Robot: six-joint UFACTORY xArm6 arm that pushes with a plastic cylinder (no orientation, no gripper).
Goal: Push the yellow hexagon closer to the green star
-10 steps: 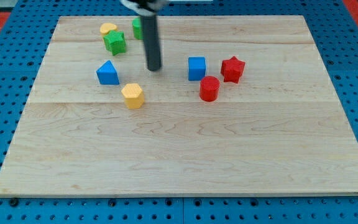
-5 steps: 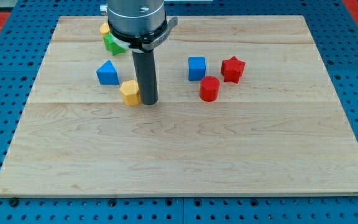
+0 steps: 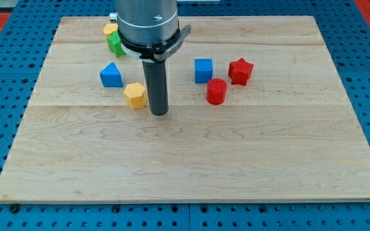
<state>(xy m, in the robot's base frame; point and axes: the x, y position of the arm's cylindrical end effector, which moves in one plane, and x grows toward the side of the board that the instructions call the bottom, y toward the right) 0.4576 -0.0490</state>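
Pale wooden board lies on a blue pegboard. Above it my rod stands upright under a grey metal cylinder; my tip rests just right of the yellow hexagon, perhaps touching; no gripper shows. Half hidden by the arm at the top, the green star sits well apart.

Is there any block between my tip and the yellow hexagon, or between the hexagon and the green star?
No block stands between my tip and the yellow hexagon just to its left. Toward the green star, the blue block sits near the path's left; the arm hides part of the star.
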